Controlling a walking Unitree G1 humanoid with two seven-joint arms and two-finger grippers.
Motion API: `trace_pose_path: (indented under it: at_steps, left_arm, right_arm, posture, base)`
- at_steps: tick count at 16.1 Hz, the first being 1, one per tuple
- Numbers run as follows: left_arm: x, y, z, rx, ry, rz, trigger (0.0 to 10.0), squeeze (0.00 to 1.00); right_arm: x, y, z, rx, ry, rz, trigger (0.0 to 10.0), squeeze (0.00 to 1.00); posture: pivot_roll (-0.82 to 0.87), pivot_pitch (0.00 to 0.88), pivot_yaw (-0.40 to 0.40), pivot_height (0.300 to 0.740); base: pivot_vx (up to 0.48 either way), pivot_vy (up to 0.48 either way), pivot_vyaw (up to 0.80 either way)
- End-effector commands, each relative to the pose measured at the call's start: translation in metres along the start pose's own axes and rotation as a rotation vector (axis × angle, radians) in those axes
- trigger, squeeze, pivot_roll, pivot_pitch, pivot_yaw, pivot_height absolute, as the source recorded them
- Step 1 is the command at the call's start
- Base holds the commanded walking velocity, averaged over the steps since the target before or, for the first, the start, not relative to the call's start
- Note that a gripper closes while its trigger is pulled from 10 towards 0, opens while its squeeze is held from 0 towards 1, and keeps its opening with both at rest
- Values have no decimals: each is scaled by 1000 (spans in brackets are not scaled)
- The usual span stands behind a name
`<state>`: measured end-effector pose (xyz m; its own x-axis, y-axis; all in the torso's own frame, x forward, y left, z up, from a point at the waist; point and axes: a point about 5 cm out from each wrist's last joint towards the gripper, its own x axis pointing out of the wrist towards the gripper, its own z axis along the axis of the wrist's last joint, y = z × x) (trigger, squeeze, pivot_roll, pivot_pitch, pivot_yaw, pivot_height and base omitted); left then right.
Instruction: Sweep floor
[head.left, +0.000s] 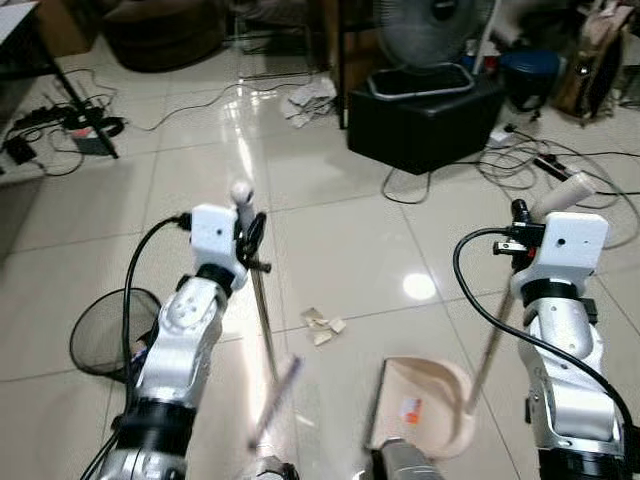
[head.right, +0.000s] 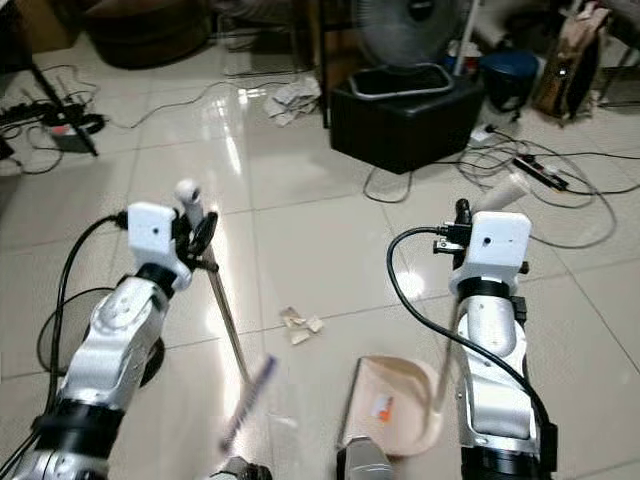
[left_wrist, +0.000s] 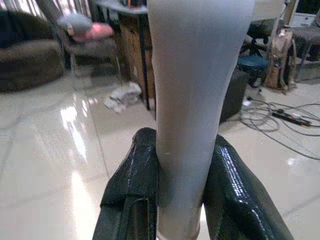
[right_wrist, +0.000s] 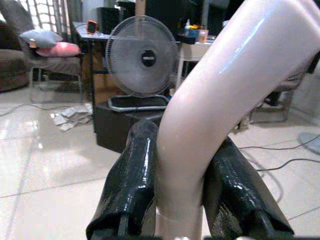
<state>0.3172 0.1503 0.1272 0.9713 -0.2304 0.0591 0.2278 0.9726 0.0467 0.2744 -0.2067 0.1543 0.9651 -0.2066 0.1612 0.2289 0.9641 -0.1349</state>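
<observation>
My left gripper (head.left: 247, 232) is shut on the white grip of a broom handle (left_wrist: 192, 90), whose thin metal shaft (head.left: 264, 320) slants down to blurred bristles (head.left: 275, 405) near the floor. My right gripper (head.left: 520, 222) is shut on the cream handle (right_wrist: 220, 100) of a dustpan (head.left: 425, 405), which rests on the tiles at the lower centre right. Small scraps of paper (head.left: 322, 324) lie on the floor between the broom and the dustpan. A crumpled paper heap (head.left: 308, 100) lies farther back.
A black box (head.left: 425, 115) with a fan (head.left: 432, 25) on it stands ahead to the right. Cables and a power strip (head.left: 545, 160) trail across the right floor. A black mesh bin (head.left: 108, 330) sits at my left. More cables (head.left: 70, 120) lie far left.
</observation>
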Motion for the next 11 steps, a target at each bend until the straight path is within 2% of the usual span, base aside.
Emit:
trace_pose_path:
  at_steps: [1, 4, 8, 10, 11]
  left_arm:
    - [6, -1, 11, 3, -47, 17, 10000, 0]
    - [13, 1, 19, 16, -80, 40, 10000, 0]
    - [15, 3, 19, 32, -91, 53, 10000, 0]
    - [14, 9, 22, 54, -110, 94, 10000, 0]
    - [14, 11, 23, 55, -116, 103, 10000, 0]
  right_arm:
    - [5, 3, 9, 24, -45, 6, 10000, 0]
    - [9, 3, 10, 16, -63, -25, 10000, 0]
    - [13, 1, 14, 31, -84, -36, 10000, 0]
    - [12, 3, 15, 59, -89, -13, 10000, 0]
    - [12, 4, 15, 45, -96, -8, 10000, 0]
  posture:
    - [-58, 99, 88, 740]
    - [-59, 103, 86, 740]
    - [-49, 110, 81, 740]
    - [-46, 108, 79, 740]
    - [-45, 108, 79, 740]
  base:
    - [281, 0, -456]
    - [335, 0, -644]
    - [353, 0, 0]
    - [377, 0, 0]
    - [390, 0, 0]
